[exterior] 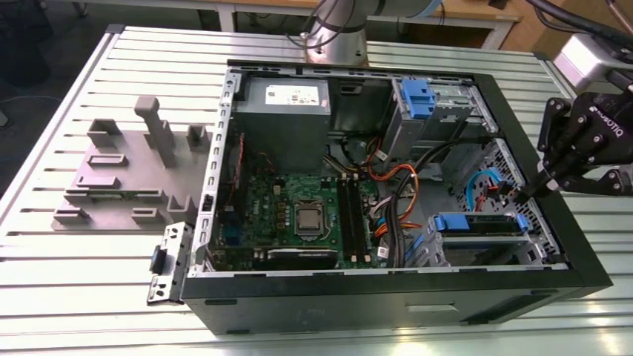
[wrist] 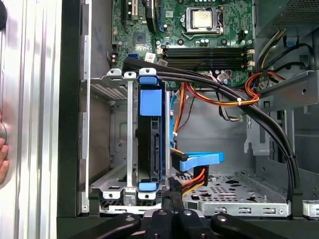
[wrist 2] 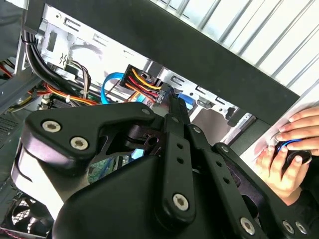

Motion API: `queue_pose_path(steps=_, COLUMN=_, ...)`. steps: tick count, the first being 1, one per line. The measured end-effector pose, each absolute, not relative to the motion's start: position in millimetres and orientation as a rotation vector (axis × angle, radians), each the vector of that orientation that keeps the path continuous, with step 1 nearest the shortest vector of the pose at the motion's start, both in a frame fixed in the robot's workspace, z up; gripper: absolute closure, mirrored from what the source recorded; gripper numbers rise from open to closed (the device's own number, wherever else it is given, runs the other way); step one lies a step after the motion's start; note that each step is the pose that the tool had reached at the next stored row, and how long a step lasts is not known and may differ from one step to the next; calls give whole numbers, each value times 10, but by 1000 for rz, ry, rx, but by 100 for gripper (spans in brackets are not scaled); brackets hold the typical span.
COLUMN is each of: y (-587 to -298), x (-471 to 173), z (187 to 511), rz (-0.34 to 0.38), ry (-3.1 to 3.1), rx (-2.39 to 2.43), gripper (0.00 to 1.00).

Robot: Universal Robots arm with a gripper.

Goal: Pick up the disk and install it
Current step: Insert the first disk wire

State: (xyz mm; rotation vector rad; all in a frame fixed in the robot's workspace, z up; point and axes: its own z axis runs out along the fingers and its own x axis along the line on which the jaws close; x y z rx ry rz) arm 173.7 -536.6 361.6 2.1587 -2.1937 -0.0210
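Note:
The disk [wrist: 151, 144] stands on edge inside the metal drive cage [wrist: 112, 149] of the open computer case, blue rails at both ends. In the exterior view the disk [exterior: 476, 223] sits in the cage at the near corner on that view's right. My gripper [exterior: 521, 194] hangs over the case wall on the exterior view's right, fingers pressed together and empty. Its tip [wrist: 174, 185] is just beside the disk's end, next to a black connector with red, yellow and orange wires [wrist: 192, 180]. In the second wrist view the gripper [wrist 2: 172, 104] points at that connector [wrist 2: 144, 82].
A blue flat cable [wrist: 199, 161] and black cable bundles cross the case beside the cage. The motherboard [exterior: 296, 215], a grey box with a white sticker [exterior: 287, 100] and a second cage with a blue latch [exterior: 416, 100] lie further in. A person's hand [wrist 2: 294, 149] rests outside the case.

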Motion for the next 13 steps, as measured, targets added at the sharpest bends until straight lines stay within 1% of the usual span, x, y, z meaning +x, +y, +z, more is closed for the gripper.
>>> queue_pose_path(steps=3, y=-5366, x=1738, z=3616, rz=-20, ry=-2193, rx=2159, gripper=89)
queue_pose_path(steps=4, y=-5365, x=1738, z=3615, rz=-20, ry=-2193, rx=2158, gripper=83)
queue_pose_path(steps=6, y=-5365, x=1739, z=3611, rz=-22, ry=-2191, rx=2157, gripper=83)
queue_pose_path(steps=7, y=-5365, x=1743, z=3609, rz=-26, ry=-2189, rx=2155, gripper=76)
queue_pose_path(steps=10, y=-5365, x=1758, z=3601, rz=-46, ry=-2177, rx=2143, gripper=76)
queue_pose_path(steps=13, y=-5363, x=1766, z=3586, rz=-31, ry=-2170, rx=2133, gripper=76)
